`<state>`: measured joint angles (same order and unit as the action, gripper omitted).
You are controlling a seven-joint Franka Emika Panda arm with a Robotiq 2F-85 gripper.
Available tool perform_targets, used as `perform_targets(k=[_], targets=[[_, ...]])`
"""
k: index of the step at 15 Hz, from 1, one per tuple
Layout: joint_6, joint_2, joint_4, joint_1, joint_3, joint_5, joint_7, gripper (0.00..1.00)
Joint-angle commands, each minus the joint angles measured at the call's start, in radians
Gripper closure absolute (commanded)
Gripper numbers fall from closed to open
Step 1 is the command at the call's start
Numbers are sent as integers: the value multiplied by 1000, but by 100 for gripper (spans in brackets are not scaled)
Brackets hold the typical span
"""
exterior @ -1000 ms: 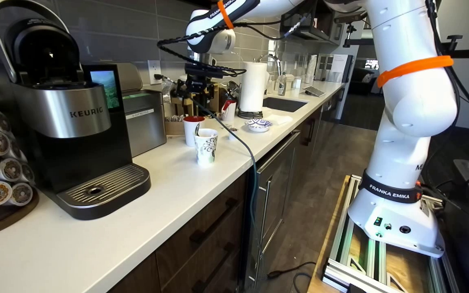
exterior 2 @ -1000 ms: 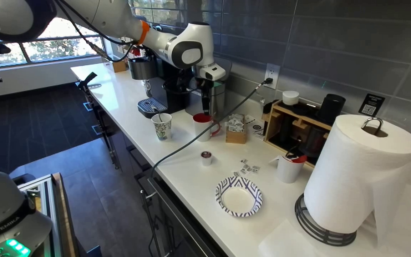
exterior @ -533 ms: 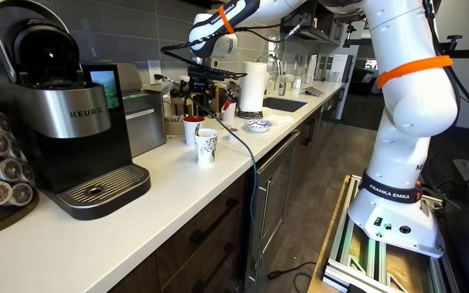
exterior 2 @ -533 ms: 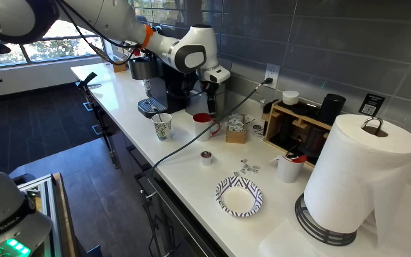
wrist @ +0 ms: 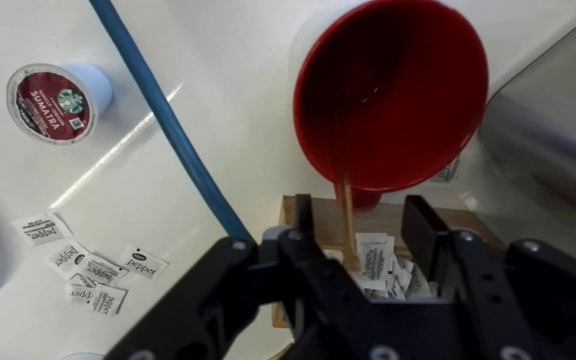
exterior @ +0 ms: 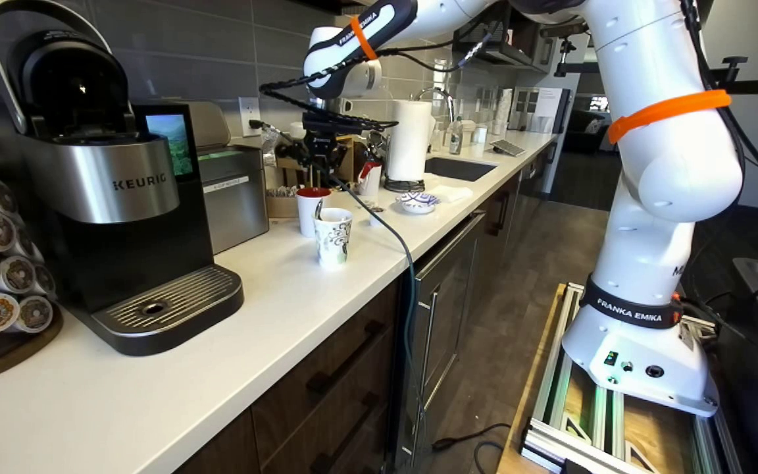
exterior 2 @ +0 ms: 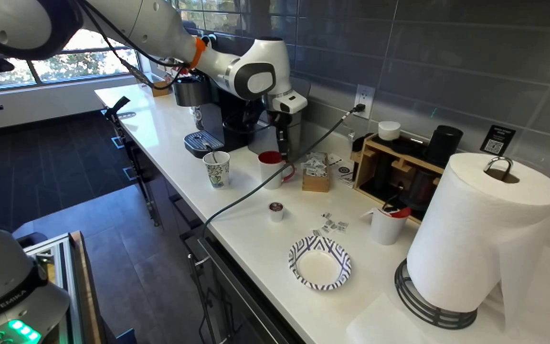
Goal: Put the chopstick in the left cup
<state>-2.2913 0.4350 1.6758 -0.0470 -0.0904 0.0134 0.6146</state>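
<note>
In an exterior view the arm point(exterior: 685, 158) climbs the right side from its base point(exterior: 642, 355) at lower right, runs out past the top edge, and slants down-left through the forearm point(exterior: 441, 14) to the wrist point(exterior: 325, 60) at upper middle, which turns downward. In an exterior view the forearm point(exterior 2: 208, 59) reaches from upper left toward the middle, and the wrist point(exterior 2: 272, 91) bends so that the gripper point(exterior 2: 282, 141) points straight down by the handle side of the mug point(exterior 2: 271, 174). Whether it touches the rim I cannot tell there.

In the wrist view the gripper comes in from the bottom edge with its fingers point(wrist: 304, 217) spread, leaving a gap on both sides of the chopstick point(wrist: 346, 220). The chopstick runs from the mug's red inside, upper right of the frame, across the rim near the handle to lower middle; its far end fades into the dark red. Under the fingers is a box point(wrist: 318, 220) of packets point(wrist: 375, 257). The paper cup point(exterior 2: 217, 171) stands left of the mug in an exterior view.
</note>
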Motion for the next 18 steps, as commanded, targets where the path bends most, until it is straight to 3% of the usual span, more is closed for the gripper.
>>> perform_targets(k=[1, 4, 9, 18], targets=[[14, 5, -8, -21, -19, -25, 37, 80], [-8, 17, -13, -29, -28, -46, 55, 99], [2, 23, -19, -42, -35, -94, 82, 99], [26, -109, 40, 4, -5, -23, -40, 99]])
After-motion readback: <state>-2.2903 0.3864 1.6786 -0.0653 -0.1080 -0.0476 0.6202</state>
